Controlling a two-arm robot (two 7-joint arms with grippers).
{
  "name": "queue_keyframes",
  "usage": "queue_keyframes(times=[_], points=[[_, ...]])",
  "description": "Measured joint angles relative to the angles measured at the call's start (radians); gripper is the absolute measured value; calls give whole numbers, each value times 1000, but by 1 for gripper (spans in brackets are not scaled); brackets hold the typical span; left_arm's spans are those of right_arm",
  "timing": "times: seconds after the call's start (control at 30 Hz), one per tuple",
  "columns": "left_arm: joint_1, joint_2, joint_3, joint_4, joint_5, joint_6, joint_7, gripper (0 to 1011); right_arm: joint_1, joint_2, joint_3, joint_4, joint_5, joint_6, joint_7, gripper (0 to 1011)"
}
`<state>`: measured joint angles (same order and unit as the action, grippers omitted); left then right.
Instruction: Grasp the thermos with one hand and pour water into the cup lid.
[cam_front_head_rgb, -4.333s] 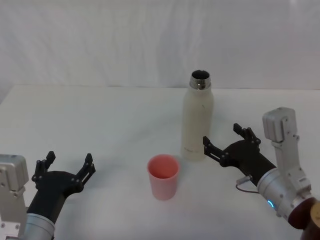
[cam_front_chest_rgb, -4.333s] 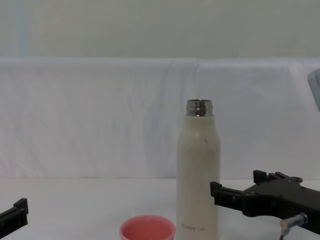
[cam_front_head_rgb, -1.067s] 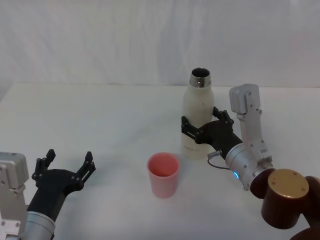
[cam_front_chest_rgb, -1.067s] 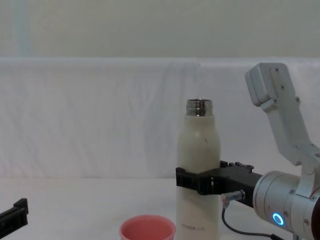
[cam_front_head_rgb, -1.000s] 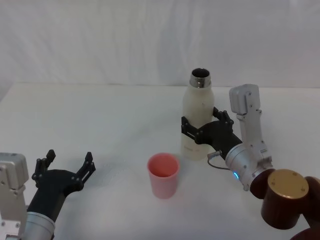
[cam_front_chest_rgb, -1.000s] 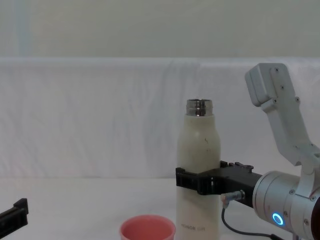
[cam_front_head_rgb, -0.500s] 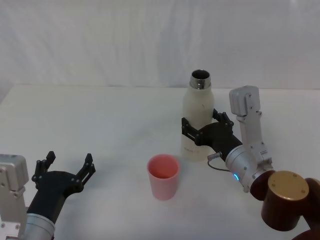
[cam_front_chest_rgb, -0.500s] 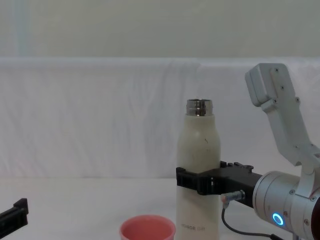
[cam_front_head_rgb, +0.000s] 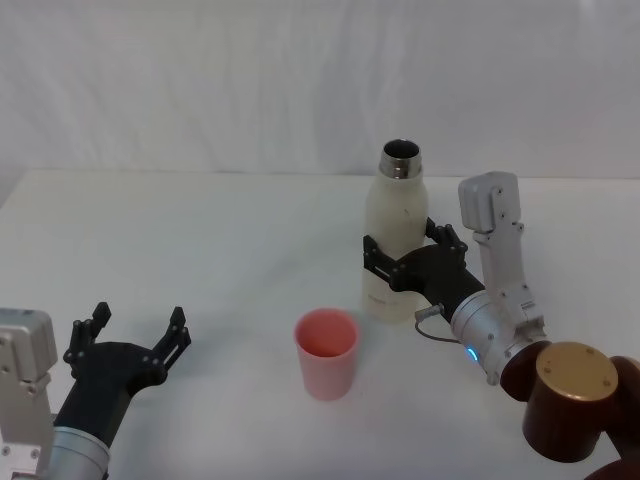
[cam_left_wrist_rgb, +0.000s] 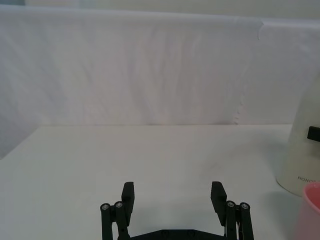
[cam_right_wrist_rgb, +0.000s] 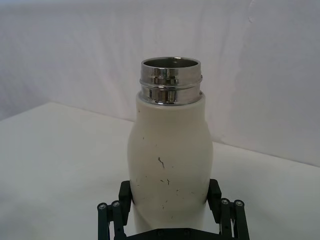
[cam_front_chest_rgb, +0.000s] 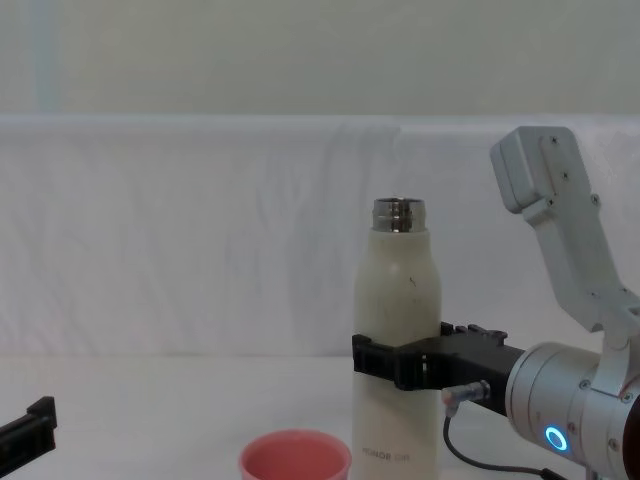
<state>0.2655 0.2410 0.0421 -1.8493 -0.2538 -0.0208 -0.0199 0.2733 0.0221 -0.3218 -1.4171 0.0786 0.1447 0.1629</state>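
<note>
1. Thermos (cam_front_head_rgb: 396, 238) stood upright on the table (cam_front_head_rgb: 200, 240), its long axis vertical and its open steel neck pointing straight up, a little behind and to the right of the pink cup lid (cam_front_head_rgb: 326, 352).
2. The right gripper (cam_front_head_rgb: 403, 262) reached in from the right side and straddled the bottle's lower middle, one finger in front and one behind; in the right wrist view the fingers (cam_right_wrist_rgb: 125, 192) pressed against both flanks of the body, so the claw looked clenched on the thermos.
3. The bottle's base appeared to rest on the table, so the lift seemed not yet begun.
4. The cup lid lay toward the robot's left and nearer to it than the bottle, standing near the bottle's foot but apart from it. The pour would therefore likely call for raising the bottle and tipping its neck leftward and forward over the pink rim.
5. The left gripper (cam_front_head_rgb: 128, 349) sat well apart at the near left of the table, its fingers spread wide and holding nothing; the right arm was plainly the nearer one.
</note>
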Motion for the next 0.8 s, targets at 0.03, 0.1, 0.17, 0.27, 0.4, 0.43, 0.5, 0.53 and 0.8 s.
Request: queue_keyframes(times=[0.03, 0.1, 0.17, 0.27, 0.4, 0.43, 0.5, 0.53, 0.8], points=[[0, 0, 0, 0, 0, 0, 0, 1001, 0, 0, 0, 0, 0, 0, 0, 946], [0, 0, 0, 0, 0, 0, 0, 1001, 0, 0, 0, 0, 0, 0, 0, 946], [0, 0, 0, 0, 0, 0, 0, 1001, 0, 0, 0, 0, 0, 0, 0, 946], [0, 0, 0, 0, 0, 0, 0, 1001, -3, 1, 1, -4, -4, -5, -2, 946], [0, 0, 0, 0, 0, 0, 0, 1001, -11, 7, 4, -16, -15, -22, -9, 946], [0, 0, 0, 0, 0, 0, 0, 1001, -13, 9, 5, -19, -18, -25, -10, 946], [0, 0, 0, 0, 0, 0, 0, 1001, -21, 18, 5, -33, -28, -34, -11, 946], [0, 0, 0, 0, 0, 0, 0, 1001, -27, 25, 5, -45, -37, -41, -13, 946], [0, 0, 0, 0, 0, 0, 0, 1001, -60, 81, 8, -113, -107, -75, -20, 946]])
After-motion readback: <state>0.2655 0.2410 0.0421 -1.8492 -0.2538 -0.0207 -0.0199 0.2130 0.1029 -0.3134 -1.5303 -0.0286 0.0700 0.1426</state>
